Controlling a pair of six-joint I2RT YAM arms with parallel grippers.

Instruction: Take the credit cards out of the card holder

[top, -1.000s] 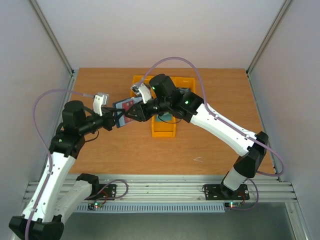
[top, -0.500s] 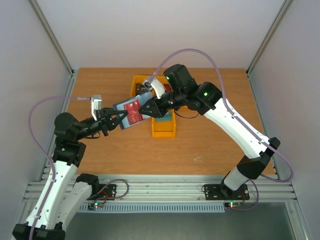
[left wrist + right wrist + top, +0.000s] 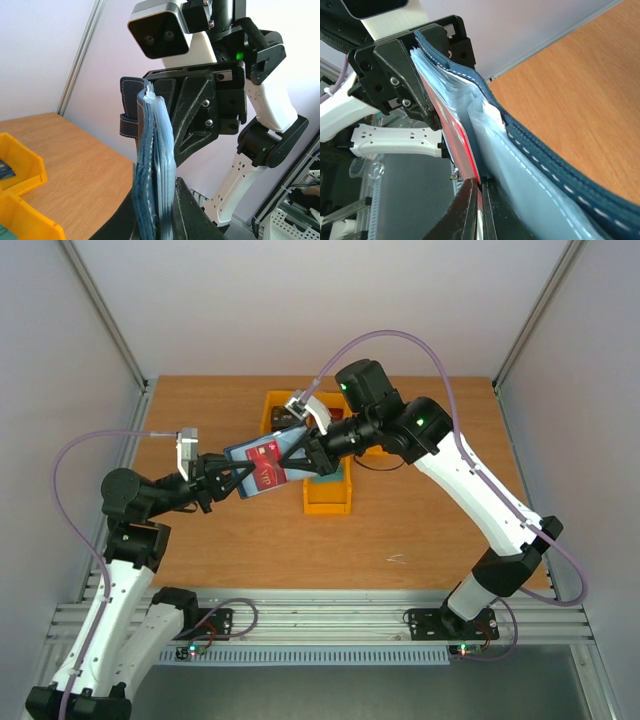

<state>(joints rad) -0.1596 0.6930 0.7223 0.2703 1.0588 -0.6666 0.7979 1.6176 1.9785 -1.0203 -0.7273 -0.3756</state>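
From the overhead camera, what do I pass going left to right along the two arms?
First the left arm's black elbow → left gripper → card holder → right gripper, pinching the red card → right arm's white forearm.

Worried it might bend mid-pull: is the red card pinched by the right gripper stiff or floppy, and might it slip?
Probably stiff: the red card runs straight from the right gripper into the card holder. Possibly slippery, it looks smooth. The soft-looking sleeves may drag.
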